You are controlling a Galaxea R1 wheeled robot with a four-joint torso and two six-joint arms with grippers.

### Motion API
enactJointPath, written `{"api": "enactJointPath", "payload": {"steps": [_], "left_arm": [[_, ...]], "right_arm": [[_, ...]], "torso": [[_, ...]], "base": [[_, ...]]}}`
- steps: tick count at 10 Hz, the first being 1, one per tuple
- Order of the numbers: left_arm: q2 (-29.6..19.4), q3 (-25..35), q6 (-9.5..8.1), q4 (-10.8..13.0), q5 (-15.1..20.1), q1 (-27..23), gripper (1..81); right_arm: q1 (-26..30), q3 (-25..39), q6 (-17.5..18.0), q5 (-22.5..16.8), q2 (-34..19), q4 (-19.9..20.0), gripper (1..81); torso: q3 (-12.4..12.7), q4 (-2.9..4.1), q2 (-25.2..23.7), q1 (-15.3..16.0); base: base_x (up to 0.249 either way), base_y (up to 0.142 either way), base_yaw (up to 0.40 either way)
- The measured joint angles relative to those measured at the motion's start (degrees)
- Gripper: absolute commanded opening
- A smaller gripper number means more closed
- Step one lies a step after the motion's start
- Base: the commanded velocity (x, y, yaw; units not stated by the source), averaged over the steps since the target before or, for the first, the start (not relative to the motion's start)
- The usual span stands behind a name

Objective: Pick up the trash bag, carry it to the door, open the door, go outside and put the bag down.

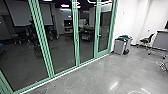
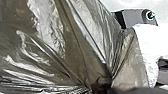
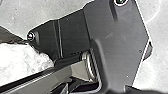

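Note:
Brownish, shiny plastic of the trash bag (image 2: 75, 45) spreads across much of the left wrist view, with a white part beside it. Its folds draw together tightly at my left gripper (image 2: 101, 87), which is shut on the gathered plastic. In the right wrist view, a strip of dark film from the trash bag (image 3: 10, 36) and a bulging white part show beside my right gripper. Green-framed glass doors (image 1: 77, 37) stand shut in the head view, from the left to the centre, with a small handle on the farther one.
Grey bins (image 1: 120, 46) stand against the white wall just right of the glass front. Farther right are a dark chair (image 1: 147, 40) and a desk on casters (image 1: 160, 40). Polished floor (image 1: 100, 77) runs along the door frames. Behind the glass, furniture and a pale screen appear.

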Motion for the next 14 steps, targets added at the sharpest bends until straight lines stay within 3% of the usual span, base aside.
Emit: {"api": "enactJointPath", "payload": {"steps": [14], "left_arm": [[0.16, 0.02, 0.02, 0.00, 0.00, -0.13, 1.0]], "right_arm": [[0.13, 0.00, 0.00, 0.00, -0.15, 0.00, 81.1]], "torso": [[0.00, 0.00, 0.00, 0.05]], "base": [[0.154, -0.067, 0.000]]}}
